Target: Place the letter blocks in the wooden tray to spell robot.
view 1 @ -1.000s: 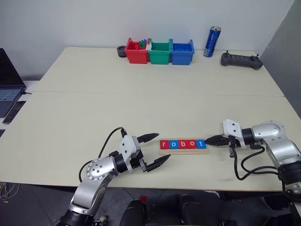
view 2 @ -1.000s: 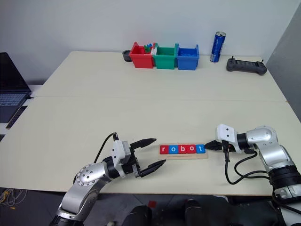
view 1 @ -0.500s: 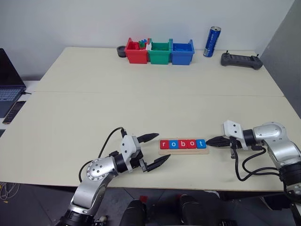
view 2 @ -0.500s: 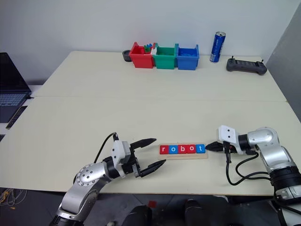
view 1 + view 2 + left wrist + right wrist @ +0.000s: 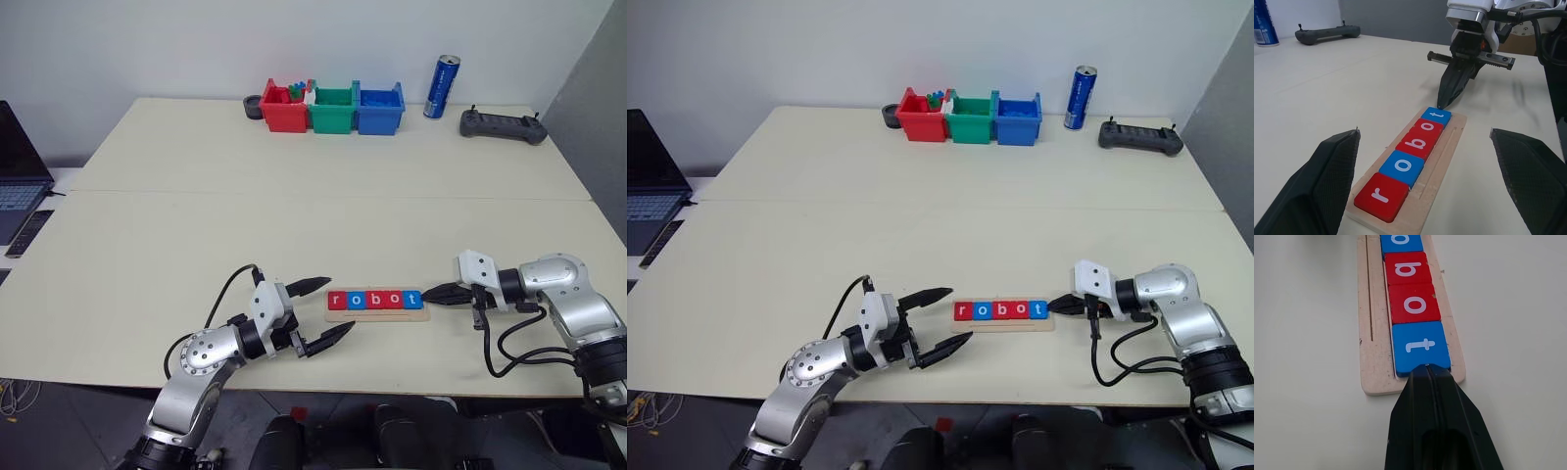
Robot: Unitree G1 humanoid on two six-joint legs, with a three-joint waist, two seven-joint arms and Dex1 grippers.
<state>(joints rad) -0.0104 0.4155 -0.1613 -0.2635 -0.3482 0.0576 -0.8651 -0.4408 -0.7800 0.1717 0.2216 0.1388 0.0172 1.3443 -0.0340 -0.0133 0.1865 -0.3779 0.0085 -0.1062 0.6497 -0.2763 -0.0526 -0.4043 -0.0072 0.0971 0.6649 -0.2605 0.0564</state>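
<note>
all five letter blocks (image 5: 376, 300) sit in the wooden tray (image 5: 378, 313) near the bench's front edge, reading robot lengthwise between the arms, right gripper (image 5: 428, 295) jaws pinched shut touching the t end, left gripper (image 5: 327, 308) jaws wide.

Head cameras look down over the table (image 5: 294, 196); both wrist cameras sit close, sharing the wooden tray (image 5: 1442, 161) from opposite ends, twelve o'clock.

Closed black right gripper (image 5: 1426, 368) tip touches blue "t" square tile (image 5: 1419, 345), last in pale wooden tray (image 5: 1366, 357); red "o", "b" tiles beyond.
</note>
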